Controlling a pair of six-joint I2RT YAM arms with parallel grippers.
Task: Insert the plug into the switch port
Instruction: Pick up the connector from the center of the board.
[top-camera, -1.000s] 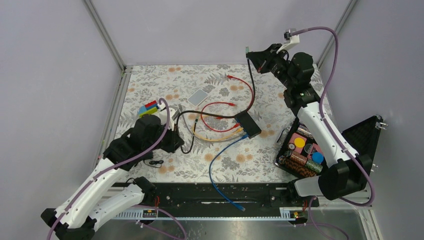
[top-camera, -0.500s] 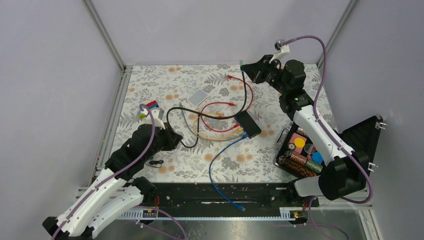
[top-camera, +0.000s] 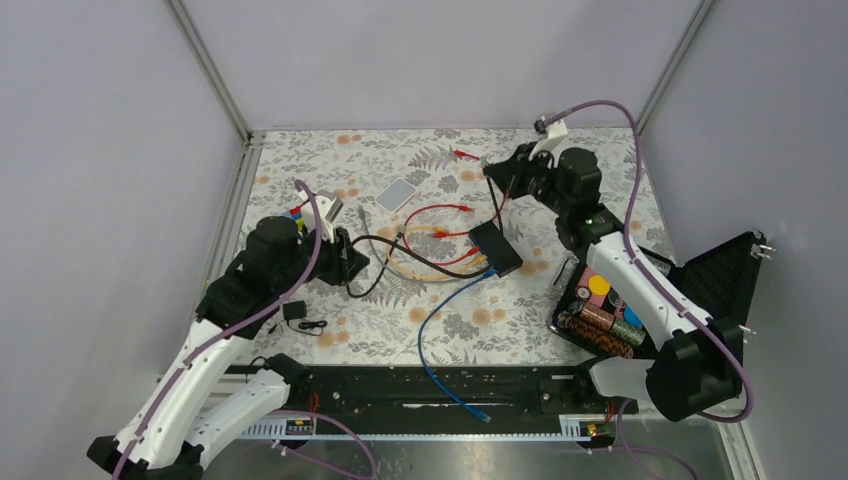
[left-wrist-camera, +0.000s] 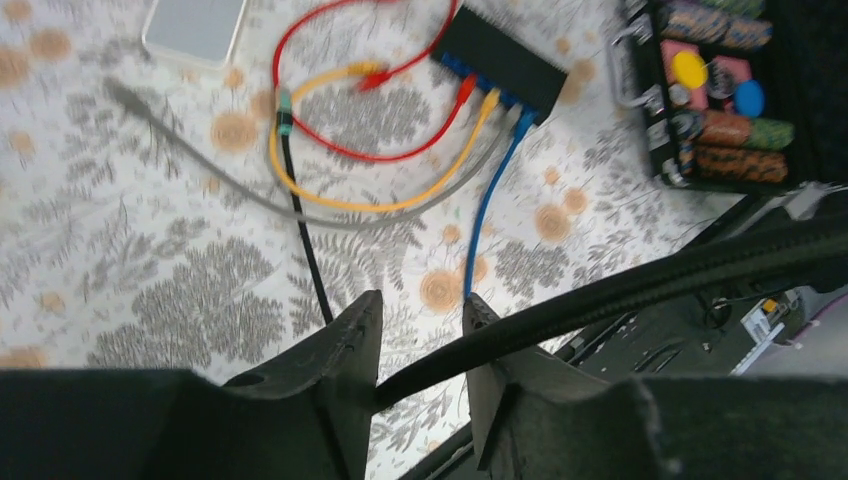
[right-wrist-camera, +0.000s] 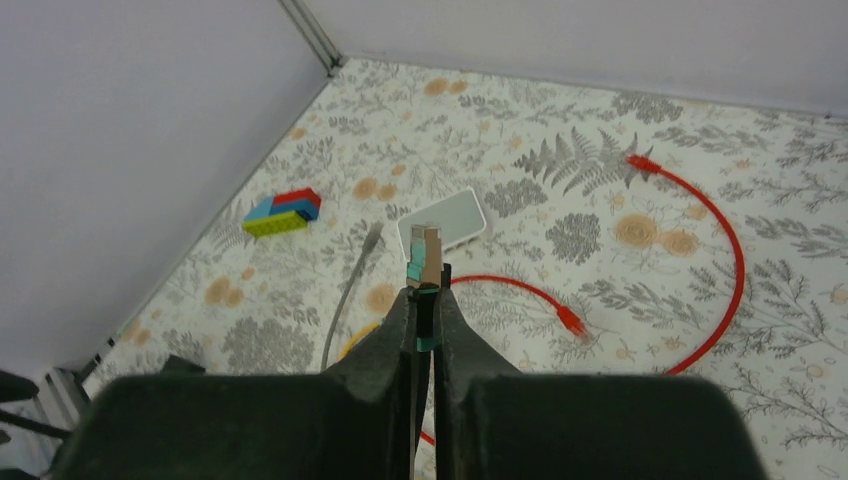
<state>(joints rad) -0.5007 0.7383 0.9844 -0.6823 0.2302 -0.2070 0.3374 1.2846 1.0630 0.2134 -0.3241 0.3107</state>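
The right end effector (right-wrist-camera: 425, 296) is clamped on the plug (right-wrist-camera: 425, 250), nipping its teal boot so the tip pokes out past the fingers. It is held in the air over the far side of the desk (top-camera: 330, 160), beyond the switch (top-camera: 496, 250). The left end effector (left-wrist-camera: 422, 306) stands at the left with its jaws apart, and the black cable (left-wrist-camera: 620, 290) runs loosely through the gap, not pinched. The switch's ports face near-left, away from the plug, so the plug must swing round and turn before it lines up. A narrow pinch like this could let it pivot in the fingers on first contact. Nothing braces the switch, so I judge a push into the port would slide it across the desk rather than seat the plug. Red, yellow and blue cables (left-wrist-camera: 480, 210) crowd the port row, and I cannot tell which socket is free. The plug could catch a neighbouring boot or land beside the opening. Slack in the black cable, free in the left jaws, could drag over the red loops or tug the switch askew. No writing can be read: the white box (top-camera: 397, 193) looks blank, and labels in the case (top-camera: 728, 272) are too small.
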